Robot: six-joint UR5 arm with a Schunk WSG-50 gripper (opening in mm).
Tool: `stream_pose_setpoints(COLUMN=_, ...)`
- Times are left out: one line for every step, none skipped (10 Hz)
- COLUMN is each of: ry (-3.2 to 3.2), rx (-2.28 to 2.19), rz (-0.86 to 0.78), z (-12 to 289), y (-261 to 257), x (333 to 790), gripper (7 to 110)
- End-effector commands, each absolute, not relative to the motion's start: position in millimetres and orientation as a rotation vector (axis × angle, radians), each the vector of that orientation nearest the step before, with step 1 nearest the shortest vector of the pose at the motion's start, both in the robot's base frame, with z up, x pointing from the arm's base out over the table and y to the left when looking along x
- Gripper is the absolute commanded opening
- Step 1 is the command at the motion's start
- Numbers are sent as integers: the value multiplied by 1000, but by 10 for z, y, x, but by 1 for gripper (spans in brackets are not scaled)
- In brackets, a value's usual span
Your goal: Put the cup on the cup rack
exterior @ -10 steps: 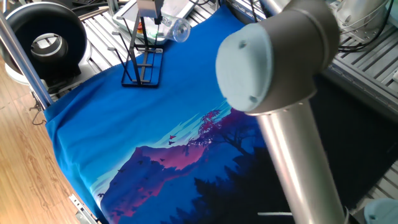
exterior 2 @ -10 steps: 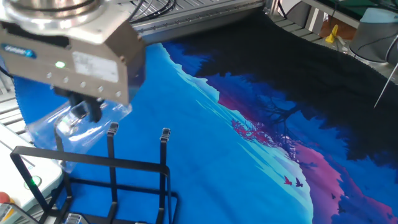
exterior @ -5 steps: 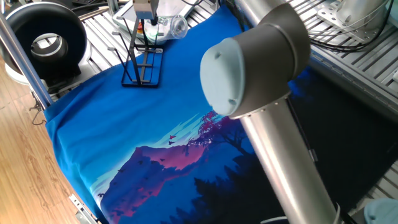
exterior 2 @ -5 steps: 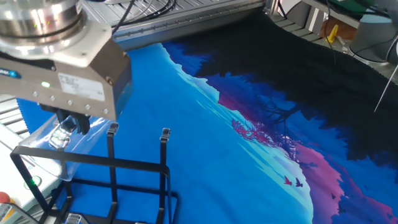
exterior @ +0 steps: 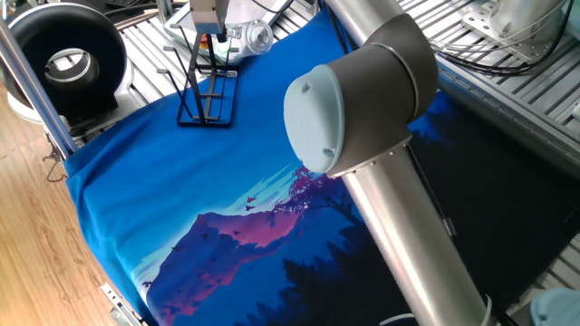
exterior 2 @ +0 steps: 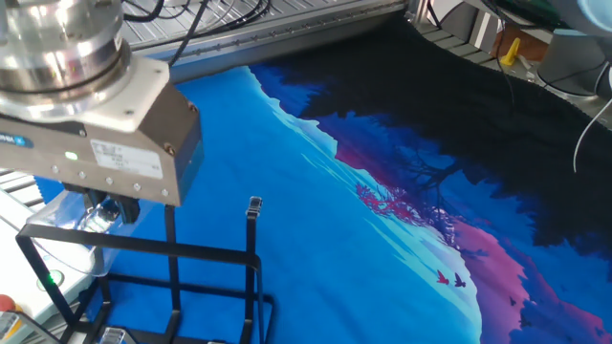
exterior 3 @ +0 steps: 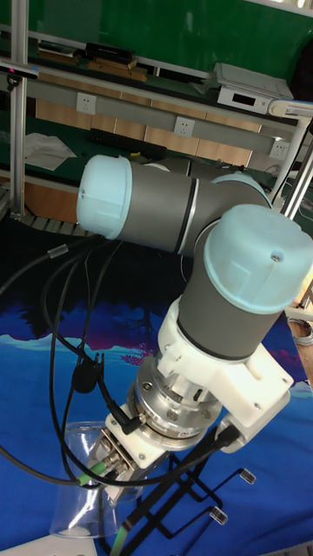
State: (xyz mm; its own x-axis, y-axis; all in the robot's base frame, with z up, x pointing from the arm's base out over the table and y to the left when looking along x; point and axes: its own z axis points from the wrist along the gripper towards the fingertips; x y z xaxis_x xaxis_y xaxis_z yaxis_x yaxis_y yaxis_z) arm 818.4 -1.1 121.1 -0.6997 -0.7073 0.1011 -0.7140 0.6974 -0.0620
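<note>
The cup (exterior: 256,37) is a clear tumbler held tipped on its side, its base pointing right in one fixed view. My gripper (exterior: 220,33) is shut on the cup, just over the top of the cup rack (exterior: 207,92), a black wire frame at the cloth's far corner. From the other side the gripper (exterior 2: 105,206) hangs low behind the rack's (exterior 2: 174,256) top bar, and the cup (exterior 2: 69,212) shows as a faint clear shape beside the fingers. The tall view has the cup (exterior 3: 76,473) left of the gripper (exterior 3: 109,464), with the rack's prongs (exterior 3: 184,497) below to the right.
A blue and purple printed cloth (exterior: 227,199) covers the table. A black round fan-like unit (exterior: 63,56) sits off the table's left corner. A white device with a green light (exterior 2: 46,281) lies beside the rack. My arm's elbow (exterior: 353,100) fills the middle of one fixed view.
The gripper has carried the cup leftward and a little lower, from beside the rack's prongs to behind its top bar. The arm's elbow swung left too.
</note>
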Motion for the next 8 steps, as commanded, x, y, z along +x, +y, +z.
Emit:
stream_pose_setpoints(ry=-2824, rx=1212, rz=127, z=1171, y=33, x=8197, gripper=7)
stream_pose_setpoints(ry=-2823, rx=1222, rz=110, z=1140, y=59, x=8202, gripper=7)
stream_pose_setpoints(ry=-2824, rx=1227, rz=91, z=1098, y=87, x=8206, gripper=7)
stream_pose_setpoints(ry=-2820, rx=1231, rz=82, z=1075, y=98, x=8201, gripper=7)
stream_pose_setpoints(ry=-2814, rx=1235, rz=61, z=1066, y=123, x=8181, gripper=7)
stream_pose_setpoints(ry=-2809, rx=1241, rz=49, z=1067, y=136, x=8170, gripper=7)
stream_pose_setpoints(ry=-2803, rx=1252, rz=24, z=1069, y=160, x=8154, gripper=7)
stream_pose_setpoints(ry=-2793, rx=1276, rz=-15, z=1073, y=192, x=8137, gripper=7)
